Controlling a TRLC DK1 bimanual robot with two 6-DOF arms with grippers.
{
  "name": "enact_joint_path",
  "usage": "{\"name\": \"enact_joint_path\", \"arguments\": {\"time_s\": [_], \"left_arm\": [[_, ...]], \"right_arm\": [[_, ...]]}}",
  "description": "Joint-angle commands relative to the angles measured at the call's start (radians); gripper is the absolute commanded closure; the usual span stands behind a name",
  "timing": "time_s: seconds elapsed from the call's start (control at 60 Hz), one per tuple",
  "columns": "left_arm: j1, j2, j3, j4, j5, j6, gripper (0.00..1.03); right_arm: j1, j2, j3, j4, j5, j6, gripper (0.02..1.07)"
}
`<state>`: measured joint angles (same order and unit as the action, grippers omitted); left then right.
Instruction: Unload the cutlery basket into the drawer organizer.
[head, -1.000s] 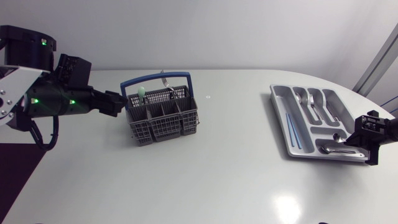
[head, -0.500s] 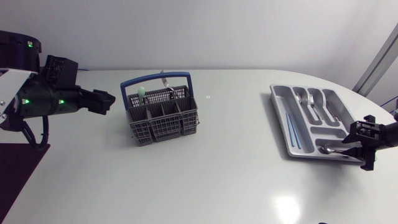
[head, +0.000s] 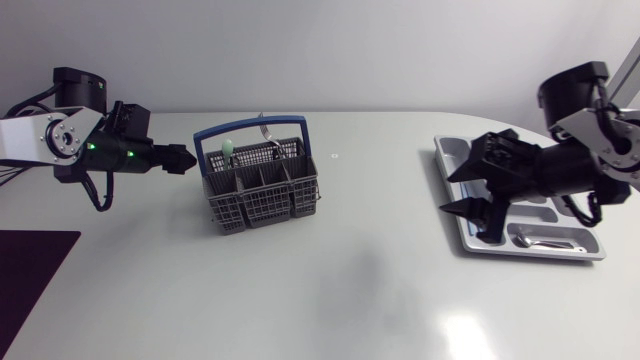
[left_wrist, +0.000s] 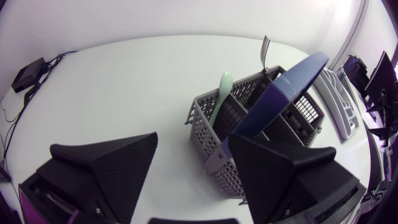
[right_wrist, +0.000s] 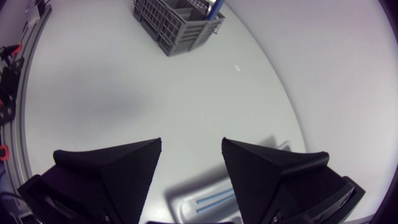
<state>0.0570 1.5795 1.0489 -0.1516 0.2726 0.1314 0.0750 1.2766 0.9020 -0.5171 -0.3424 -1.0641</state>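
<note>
Remote station inventory, largest item first.

1. Surface (head: 350, 280): one, white, carrying everything listed below.
2. Arms: two. My left arm (head: 60, 140) comes in at the far left. My right arm (head: 590, 150) comes in at the far right and reaches over the organizer.
3. Drawer organizer (head: 540, 252): one, a grey tray at the right side of the surface. Its long axis runs from the far edge towards the near edge, slightly slanted. My right arm hides much of its basket-side half.
4. Cutlery basket (head: 262, 200): one, grey mesh, upright, left of centre and well apart from the organizer. Its long axis runs across the surface. Its blue handle (head: 250, 128) arches along that axis above the compartments.
5. Left tool (head: 180, 158): fingers spread wide and holding nothing. It points at the basket's left end, and its tip is just beside the foot of the handle.
6. Right tool (head: 447, 194): fingers spread wide and holding nothing. It hangs above the organizer's basket-side edge, pointing towards the basket.
7. Cutlery in the basket, as far as I can count: one pale green utensil (head: 228, 150), standing and leaning slightly, and one metal fork (head: 264, 128), tines up, at the far side.
8. Cutlery in the organizer: one metal spoon (head: 540, 240) lying crosswise in the nearest compartment, and two thin blue sticks (right_wrist: 214, 200) lying lengthwise under the right tool. Any other contents are hidden.
9. One small mark (head: 334, 155) on the surface, just past the basket.
</note>
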Motion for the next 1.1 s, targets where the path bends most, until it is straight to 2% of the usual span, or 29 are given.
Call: {"name": "enact_joint_path", "arguments": {"time_s": [0.0, 0.133, 0.3, 0.5, 0.55, 0.7, 0.817, 0.9, 1.083], "left_arm": [[0.006, 0.047, 0.046, 0.026, 0.016, -0.015, 0.23], [0.032, 0.108, 0.076, 0.058, 0.031, -0.015, 0.23], [0.073, 0.215, 0.152, 0.064, 0.063, -0.021, 0.23], [0.104, 0.407, 0.330, 0.024, 0.218, -0.073, 0.27], [0.103, 0.451, 0.387, 0.004, 0.280, -0.095, 0.28], [0.073, 0.537, 0.499, -0.083, 0.370, -0.101, 0.36], [0.063, 0.524, 0.488, -0.170, 0.436, -0.026, 0.39], [0.047, 0.485, 0.441, -0.238, 0.444, 0.062, 0.39], [0.030, 0.382, 0.309, -0.302, 0.444, 0.142, 0.39]], "right_arm": [[0.114, 0.055, 0.049, 0.034, 0.017, 0.210, 0.35], [0.261, 0.182, 0.163, 0.074, 0.031, 0.380, 0.35], [0.364, 0.328, 0.244, 0.158, 0.043, 0.486, 0.35], [0.428, 0.480, 0.278, 0.249, 0.045, 0.521, 0.36], [0.437, 0.498, 0.279, 0.259, 0.046, 0.524, 0.36], [0.444, 0.507, 0.282, 0.267, 0.046, 0.524, 0.36], [0.430, 0.481, 0.264, 0.266, 0.043, 0.524, 0.36], [0.419, 0.474, 0.242, 0.275, 0.042, 0.520, 0.36], [0.410, 0.481, 0.232, 0.308, 0.042, 0.536, 0.36]]}}
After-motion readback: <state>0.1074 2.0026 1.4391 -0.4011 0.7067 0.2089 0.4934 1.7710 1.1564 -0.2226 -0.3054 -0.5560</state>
